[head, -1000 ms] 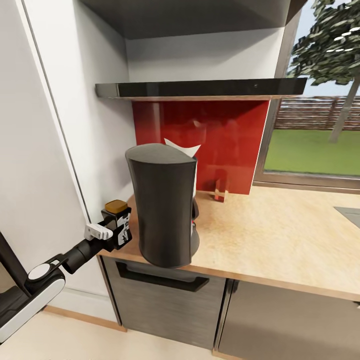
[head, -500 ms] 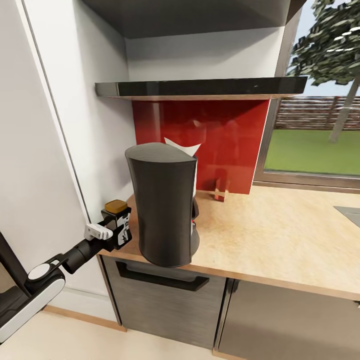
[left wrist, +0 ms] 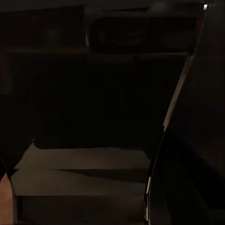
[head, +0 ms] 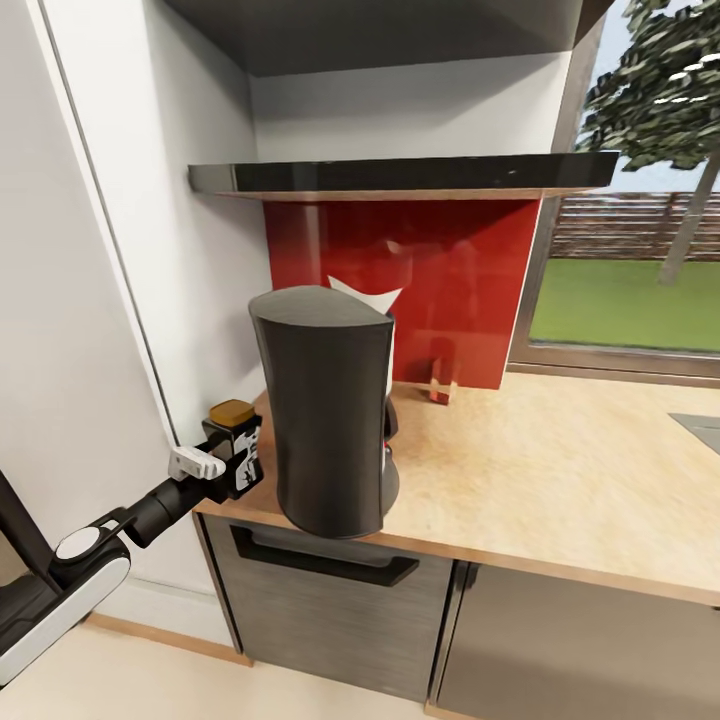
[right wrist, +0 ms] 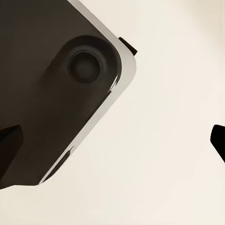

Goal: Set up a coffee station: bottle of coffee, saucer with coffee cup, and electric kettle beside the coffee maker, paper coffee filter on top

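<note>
The tall dark grey coffee maker stands near the front left of the light wood countertop. A white paper coffee filter peeks up from behind its top. Just left of the machine, at the counter's left end, the dark bottle of coffee with its amber lid stands upright. My left gripper is shut on the bottle from the left side. The left wrist view is dark with the bottle close up. The glossy black kitchen shelf hangs above. My right gripper is open, its black fingertips wide apart over pale floor.
A white wall panel stands close on the left of the bottle. A red backsplash with a small wooden piece is behind. A sink corner and a window lie at the right. Dark cabinets sit below.
</note>
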